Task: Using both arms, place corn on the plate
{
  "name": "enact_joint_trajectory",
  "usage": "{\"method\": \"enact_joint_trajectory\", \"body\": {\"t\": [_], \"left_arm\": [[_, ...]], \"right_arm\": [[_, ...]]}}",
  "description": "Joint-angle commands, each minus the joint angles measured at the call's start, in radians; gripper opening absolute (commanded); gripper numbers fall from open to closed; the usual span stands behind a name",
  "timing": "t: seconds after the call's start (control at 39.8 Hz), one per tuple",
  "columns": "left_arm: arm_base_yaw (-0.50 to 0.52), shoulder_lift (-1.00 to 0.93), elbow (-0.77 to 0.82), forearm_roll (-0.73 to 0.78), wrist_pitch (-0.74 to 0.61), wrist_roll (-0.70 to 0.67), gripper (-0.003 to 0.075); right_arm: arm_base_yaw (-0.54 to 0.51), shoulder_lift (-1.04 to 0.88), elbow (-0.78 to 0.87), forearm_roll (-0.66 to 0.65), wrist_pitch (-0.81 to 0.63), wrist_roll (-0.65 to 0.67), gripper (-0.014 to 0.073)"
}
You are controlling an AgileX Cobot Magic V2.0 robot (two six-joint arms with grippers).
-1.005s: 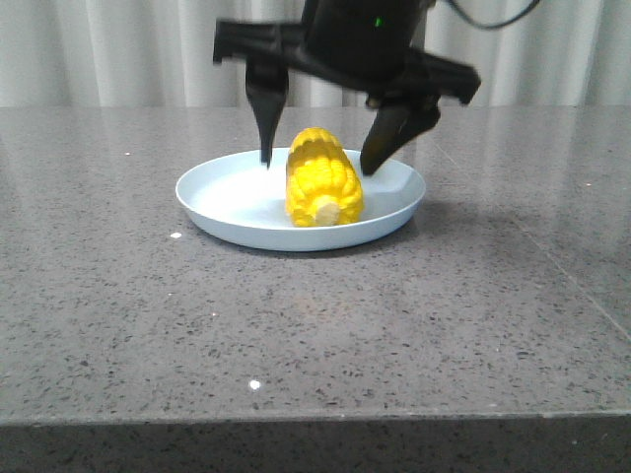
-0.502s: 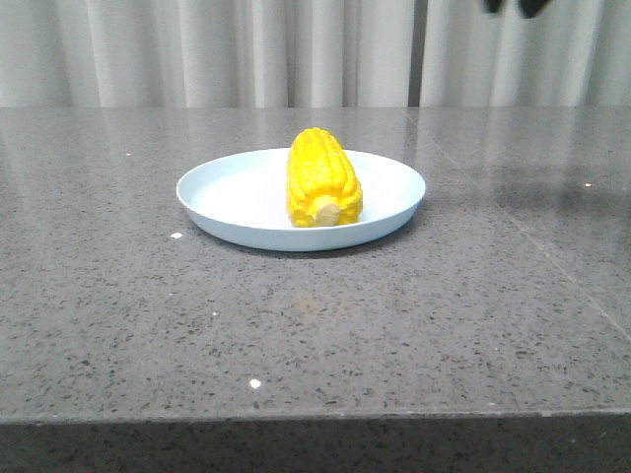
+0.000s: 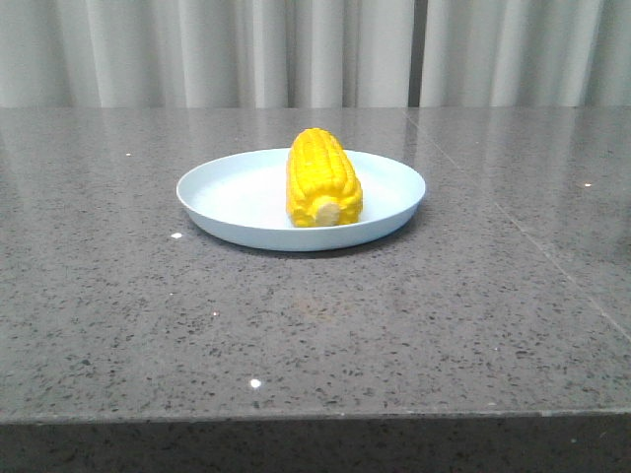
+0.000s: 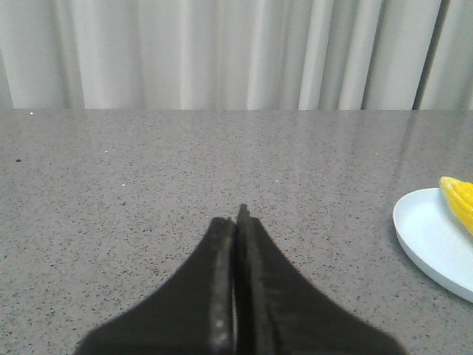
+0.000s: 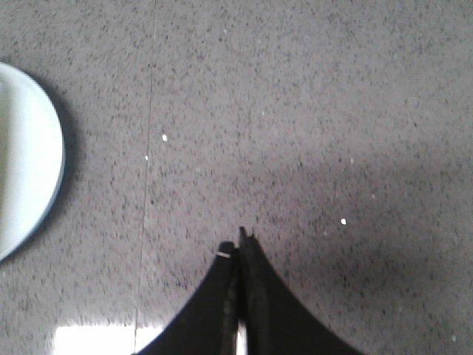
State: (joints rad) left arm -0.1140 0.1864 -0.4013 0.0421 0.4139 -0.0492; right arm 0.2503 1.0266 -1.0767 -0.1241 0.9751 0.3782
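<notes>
The yellow corn (image 3: 322, 179) lies on the pale blue plate (image 3: 227, 193) at the table's middle, its pale stub end toward the front. No arm shows in the front view. In the left wrist view my left gripper (image 4: 235, 222) is shut and empty over bare table, with the plate's rim (image 4: 425, 237) and a tip of the corn (image 4: 460, 198) off to one side. In the right wrist view my right gripper (image 5: 236, 248) is shut and empty above the table, with the plate's edge (image 5: 33, 177) well apart from it.
The grey speckled stone table (image 3: 315, 325) runs to a front edge near the camera. White curtains (image 3: 296, 49) hang behind the table. A thin seam (image 5: 148, 163) crosses the tabletop in the right wrist view.
A few seconds ago an open gripper stood over the plate, straddling the corn. It rose and left the front view to the upper right. The corn stays on the plate.
</notes>
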Motion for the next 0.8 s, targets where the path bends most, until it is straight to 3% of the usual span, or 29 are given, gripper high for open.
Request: {"method": "enact_joint_trajectory", "body": {"t": [0.0, 0.18, 0.35, 0.58, 0.78], "left_arm": [[-0.004, 0.010, -0.026, 0.001, -0.082, -0.003, -0.0020], [-0.004, 0.010, -0.026, 0.001, -0.082, -0.003, -0.0020], [-0.004, 0.010, -0.026, 0.001, -0.082, -0.003, -0.0020], [-0.004, 0.010, -0.026, 0.001, -0.082, -0.003, -0.0020], [-0.004, 0.010, -0.026, 0.001, -0.082, -0.003, -0.0020]], "right_arm": [[-0.006, -0.127, 0.097, -0.011, -0.108, -0.031, -0.0062], [-0.006, -0.388, 0.379, -0.026, -0.304, -0.080, -0.0062], [-0.006, -0.644, 0.573, -0.048, -0.412, -0.080, -0.0062], [-0.006, -0.877, 0.663, -0.081, -0.440, -0.080, -0.0062], [-0.006, -0.907, 0.663, -0.082, -0.433, -0.080, -0.0062]]}}
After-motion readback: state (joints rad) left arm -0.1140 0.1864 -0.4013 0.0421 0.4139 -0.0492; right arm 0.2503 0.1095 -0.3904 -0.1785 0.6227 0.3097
